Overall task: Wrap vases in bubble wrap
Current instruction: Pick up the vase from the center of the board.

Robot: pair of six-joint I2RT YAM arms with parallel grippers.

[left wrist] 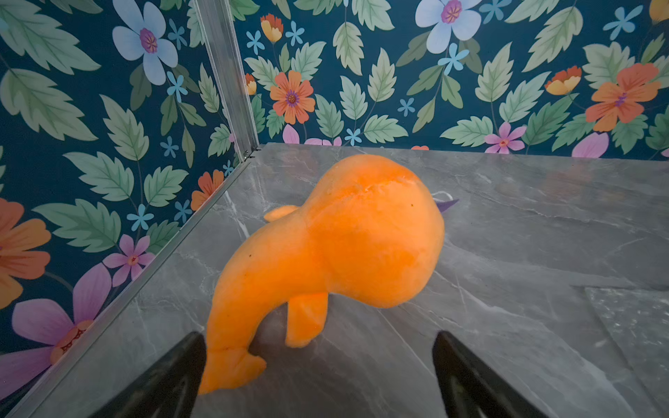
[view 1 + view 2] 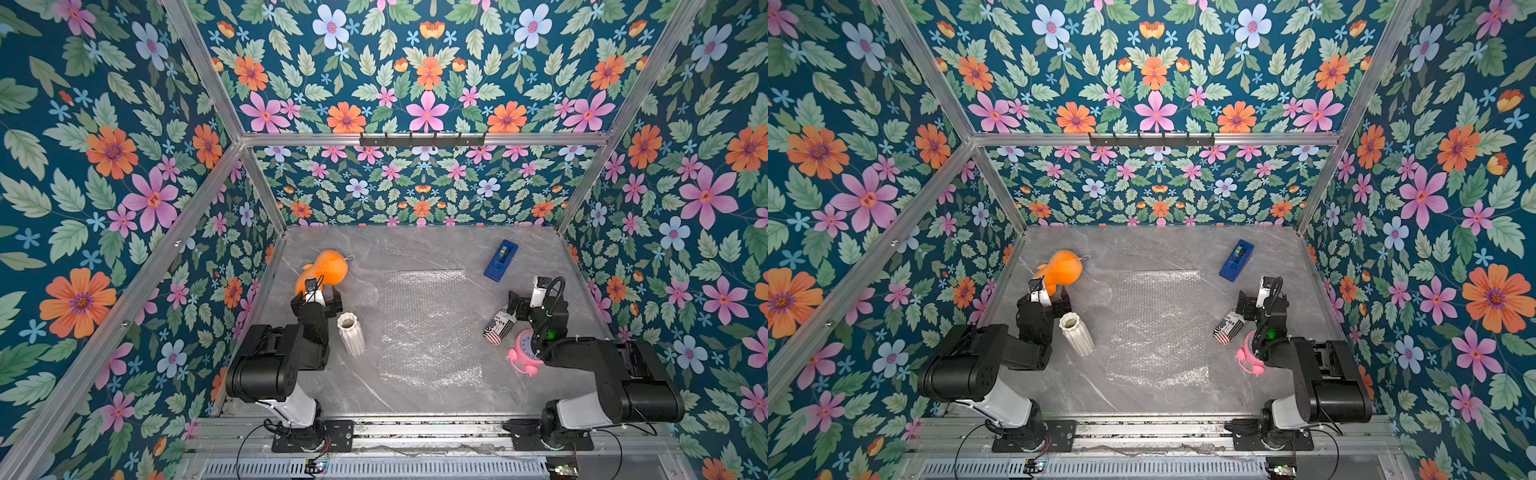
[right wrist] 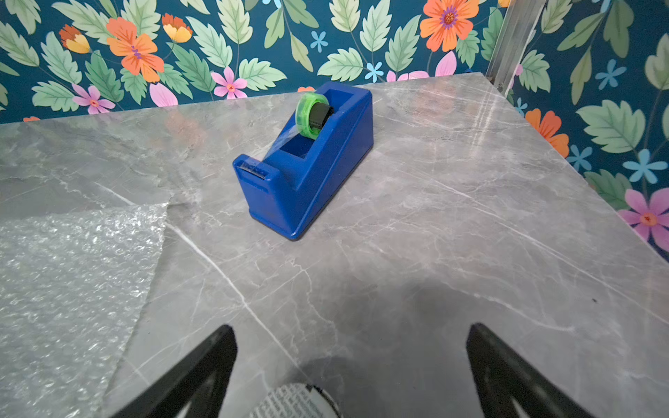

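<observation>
- Here the vase (image 2: pixel 351 340) stands upright just beside the bubble wrap (image 2: pixel 428 328), off the sheet, by the left arm;
- left gripper (image 1: pixel 318 338) wide apart, empty; orange plush (image 1: pixel 336 246) lies right before it;
- right gripper (image 3: pixel 350 328) gaping, empty, over a printed can (image 2: pixel 500 326); pink clock (image 2: pixel 523 351), tape dispenser (image 3: pixel 307 159) near.

Desk (image 2: pixel 374 249) seen from high above in both top views, angled twd back wall (image 2: pixel 415 187), left wrist cam close on orange plush (image 1: pixel 362 246), right wrist cam on tape dispenser (image 3: pixel 307 170), bubble wrap (image 3: pixel 72 271) corner shared w/ top views.
</observation>
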